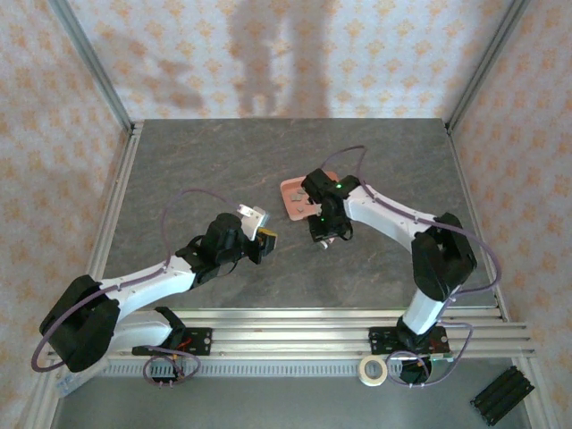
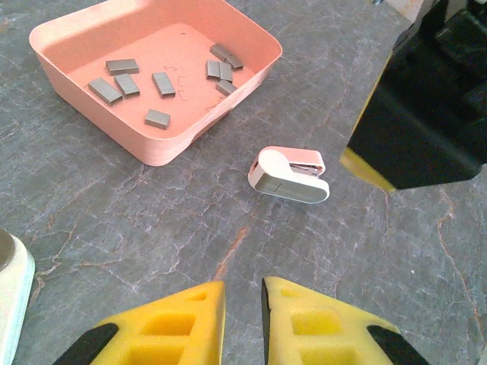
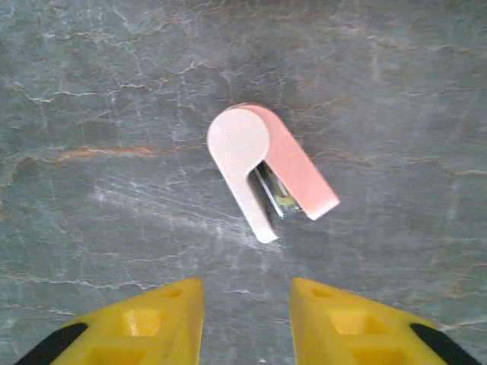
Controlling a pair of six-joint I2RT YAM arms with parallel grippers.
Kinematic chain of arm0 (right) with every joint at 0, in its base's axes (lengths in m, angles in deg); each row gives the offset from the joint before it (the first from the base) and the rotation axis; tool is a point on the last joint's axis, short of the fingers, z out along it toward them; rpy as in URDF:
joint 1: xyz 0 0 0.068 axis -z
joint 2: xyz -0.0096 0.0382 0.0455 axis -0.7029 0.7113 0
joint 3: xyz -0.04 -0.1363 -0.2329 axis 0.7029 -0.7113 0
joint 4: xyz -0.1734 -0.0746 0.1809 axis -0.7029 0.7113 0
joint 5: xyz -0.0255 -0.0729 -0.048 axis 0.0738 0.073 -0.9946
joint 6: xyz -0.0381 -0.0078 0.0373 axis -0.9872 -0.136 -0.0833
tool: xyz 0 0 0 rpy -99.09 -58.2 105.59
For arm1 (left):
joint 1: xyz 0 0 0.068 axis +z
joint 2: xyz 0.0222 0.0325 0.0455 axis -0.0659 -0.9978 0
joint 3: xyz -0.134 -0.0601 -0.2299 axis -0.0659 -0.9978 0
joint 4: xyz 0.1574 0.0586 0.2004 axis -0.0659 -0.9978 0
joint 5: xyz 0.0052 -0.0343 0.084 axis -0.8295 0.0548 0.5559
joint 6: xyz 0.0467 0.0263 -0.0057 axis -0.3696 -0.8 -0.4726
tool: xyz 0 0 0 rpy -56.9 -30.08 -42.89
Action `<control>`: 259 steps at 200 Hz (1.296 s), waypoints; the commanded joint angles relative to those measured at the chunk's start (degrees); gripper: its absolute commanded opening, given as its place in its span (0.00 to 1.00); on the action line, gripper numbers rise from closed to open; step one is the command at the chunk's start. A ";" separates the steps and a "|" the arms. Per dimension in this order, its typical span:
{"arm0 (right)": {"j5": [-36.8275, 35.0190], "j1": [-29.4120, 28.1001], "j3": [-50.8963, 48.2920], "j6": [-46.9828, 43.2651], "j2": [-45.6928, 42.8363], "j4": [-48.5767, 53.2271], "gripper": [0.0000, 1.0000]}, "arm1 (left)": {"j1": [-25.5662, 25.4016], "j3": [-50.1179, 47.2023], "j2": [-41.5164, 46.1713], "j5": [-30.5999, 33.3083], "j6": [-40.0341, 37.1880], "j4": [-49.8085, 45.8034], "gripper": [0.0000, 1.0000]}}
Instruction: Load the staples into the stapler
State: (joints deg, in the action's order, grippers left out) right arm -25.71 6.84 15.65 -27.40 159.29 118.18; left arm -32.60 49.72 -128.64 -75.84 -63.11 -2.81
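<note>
The stapler (image 3: 262, 163) lies on its side — just beyond the parted right pincer (image 3: 247, 296).

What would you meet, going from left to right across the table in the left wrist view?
salmon-pink tray holding the staples → mini stapler, lying on its side → right arm, its black end hanging over the table

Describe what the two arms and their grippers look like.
The left arm and right arm each have white links between bulky black joint housings, with a thin purple-grey cable looping alongside. A small green light glows on the right arm. The left gripper and right gripper carry yellow wedge-shaped fingers with recessed square pockets and black patches at the outer sides.
</note>
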 commanded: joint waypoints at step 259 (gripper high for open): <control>-0.33 3.13 -1.93 -22.20 10.71 -7.80 0.42 | -0.10 0.91 0.49 1.84 0.66 -2.00 0.21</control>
State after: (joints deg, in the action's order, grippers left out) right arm -29.95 10.07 14.10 -47.32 168.27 112.17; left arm -32.60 49.74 -128.64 -75.40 -62.72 -3.90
